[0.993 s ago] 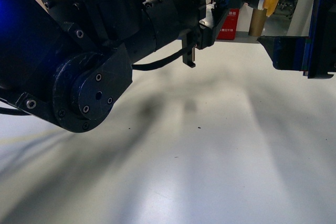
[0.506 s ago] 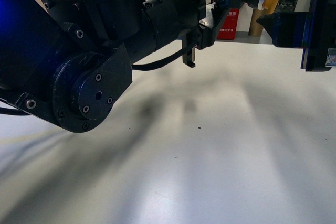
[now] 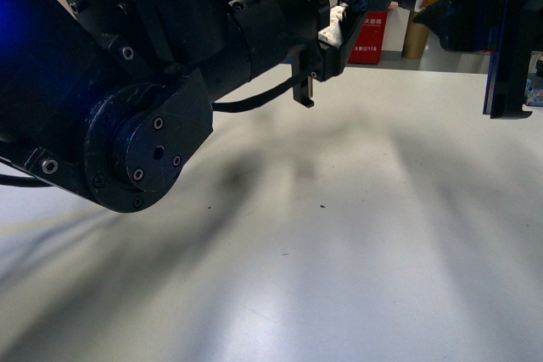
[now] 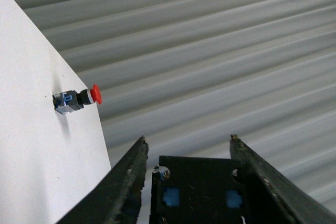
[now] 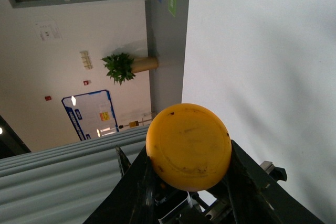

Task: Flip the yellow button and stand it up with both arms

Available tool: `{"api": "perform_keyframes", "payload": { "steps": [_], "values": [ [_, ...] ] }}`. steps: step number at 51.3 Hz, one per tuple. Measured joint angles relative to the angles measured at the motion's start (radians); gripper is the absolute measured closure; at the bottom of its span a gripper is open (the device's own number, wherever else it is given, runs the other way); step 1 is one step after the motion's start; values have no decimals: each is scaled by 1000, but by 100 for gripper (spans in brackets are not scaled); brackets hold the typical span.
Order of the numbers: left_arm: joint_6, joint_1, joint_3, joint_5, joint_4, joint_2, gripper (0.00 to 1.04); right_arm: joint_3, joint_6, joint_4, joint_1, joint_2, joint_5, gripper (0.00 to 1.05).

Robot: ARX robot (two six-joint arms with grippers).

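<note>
RAISED FOR THE TURN: My right hand [image 5: 181,156] was clenched on the yellow button [image 5: 188,145], whose round cap faced the wrist camera, well above the tabletop [image 3: 339,235]. Over the second before this moment that hand had climbed. From the front it had hung lower over the far side of the tabletop. By now it rode near the top of the picture, and the button had gone up with it, so that only a sliver of yellow showed there.

My left arm [image 3: 144,116] had hardly shifted in that time. My left hand [image 4: 187,141] was released, its fingers spread with nothing between them, and it looked past the tabletop's edge toward a ribbed grey wall [image 4: 220,40]. A red-capped button [image 4: 77,99] sat on the tabletop close to that edge. It was not the one wanted, and I could not tell whether it stood or lay.

As I judged it, the lift had cleared the yellow button from the tabletop for a turn in the air. The pass to my empty left hand, the flip and the standing all remained to be done.
</note>
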Motion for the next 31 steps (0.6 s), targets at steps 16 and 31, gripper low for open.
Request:
{"api": "perform_keyframes", "payload": {
  "steps": [16,31],
  "values": [
    [6,0,0,8,0,0,7,0,-8,8,-11,0,-1,75],
    [202,-17,-17,-253,-177,-48,15,-3,-24,7,-23,-2,-3,75]
  ]
}}
